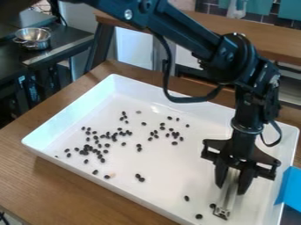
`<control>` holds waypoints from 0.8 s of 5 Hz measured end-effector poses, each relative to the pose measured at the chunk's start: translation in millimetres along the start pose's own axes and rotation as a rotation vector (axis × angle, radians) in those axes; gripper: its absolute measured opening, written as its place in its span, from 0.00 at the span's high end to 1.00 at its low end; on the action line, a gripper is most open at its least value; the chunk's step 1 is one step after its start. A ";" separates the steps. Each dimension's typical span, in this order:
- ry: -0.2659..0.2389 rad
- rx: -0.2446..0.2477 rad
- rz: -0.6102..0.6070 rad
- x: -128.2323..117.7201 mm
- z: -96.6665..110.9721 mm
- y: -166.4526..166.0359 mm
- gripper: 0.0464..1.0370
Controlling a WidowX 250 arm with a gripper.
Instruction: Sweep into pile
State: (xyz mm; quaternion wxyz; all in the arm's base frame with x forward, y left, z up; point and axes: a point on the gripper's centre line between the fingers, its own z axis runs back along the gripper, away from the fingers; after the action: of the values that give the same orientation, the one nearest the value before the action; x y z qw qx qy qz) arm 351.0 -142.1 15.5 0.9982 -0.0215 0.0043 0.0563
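The gripper [232,188] hangs low over the right front part of a white tray [176,169], its fingers closed around a pale, narrow tool [227,200]. The tool slants down to a small metal-looking end near the tray floor. Small dark beans lie scattered on the tray. The densest group [85,151] is at the left, with looser ones around the middle, such as a bean [174,143] right of centre. Close to the tool's lower end are a bean [213,205] on its left and another bean [199,216] nearer the front wall.
Raised walls surround the tray, which stands on a brown wooden table [64,186]. A blue object [289,188] sits beside the tray's right wall. Farther back are a metal bowl [33,38] on a dark counter and a wooden bench [273,41].
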 end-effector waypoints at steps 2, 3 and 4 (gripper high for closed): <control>0.001 0.011 -0.048 -8.9 -0.7 27.9 0.66; -0.004 0.023 -0.067 -11.6 -0.2 47.2 0.66; 0.001 0.040 -0.085 -9.8 0.1 69.4 0.66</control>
State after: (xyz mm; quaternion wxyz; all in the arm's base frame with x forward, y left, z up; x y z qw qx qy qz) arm 333.5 -74.3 12.8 0.9999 -0.0020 0.0052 0.0138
